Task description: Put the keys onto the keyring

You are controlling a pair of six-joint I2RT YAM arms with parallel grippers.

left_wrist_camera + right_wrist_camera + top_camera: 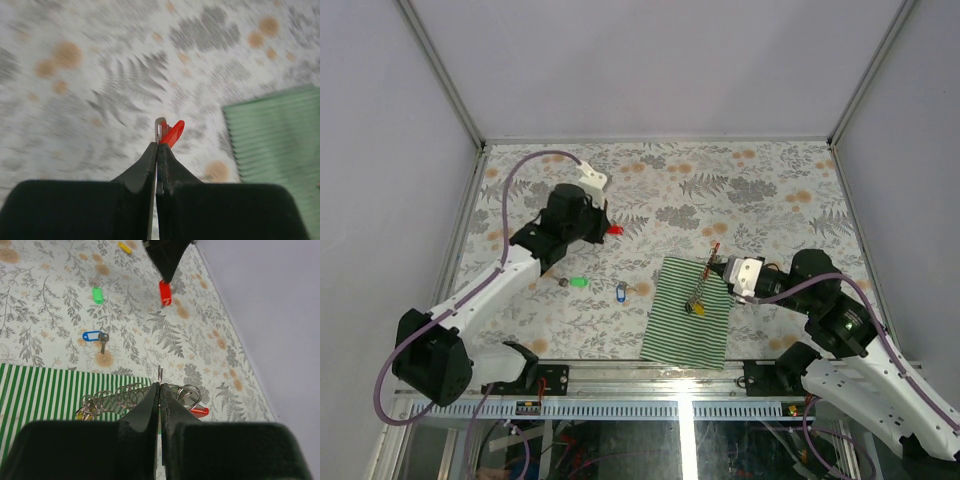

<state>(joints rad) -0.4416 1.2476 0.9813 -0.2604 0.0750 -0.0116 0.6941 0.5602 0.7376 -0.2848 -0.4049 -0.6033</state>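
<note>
The keyring (125, 394) hangs from the right gripper as a chain of linked grey wire rings above the far right part of the striped cloth (685, 320), with its curved red clip (199, 411) just past the cloth's far edge. The right gripper (160, 385) has its jaws shut on one thin ring that stands upright at that end. A yellow tag (698, 309) hangs above the cloth at the chain's near end. The left gripper (603, 226) is well apart, out beyond the cloth's far left corner, with its jaws pinched tight on the red-tagged key (172, 134) at the metal end, so the tag sticks out past the tips. The step looks like bringing that key across to the held ring and threading it on. For that, the right jaws should likely keep the ring steady and upright, clear of the other loops. The left arm should approach in line with the ring's gap, leading with the key's small metal loop, not the plastic tag. The loop is thin and the wire springy, so a slight misalignment could make the chain swing. The green-tagged key (578, 283) and the blue-tagged key (622, 291) lie on the surface (770, 190) just left of the cloth, not yet picked up.
</note>
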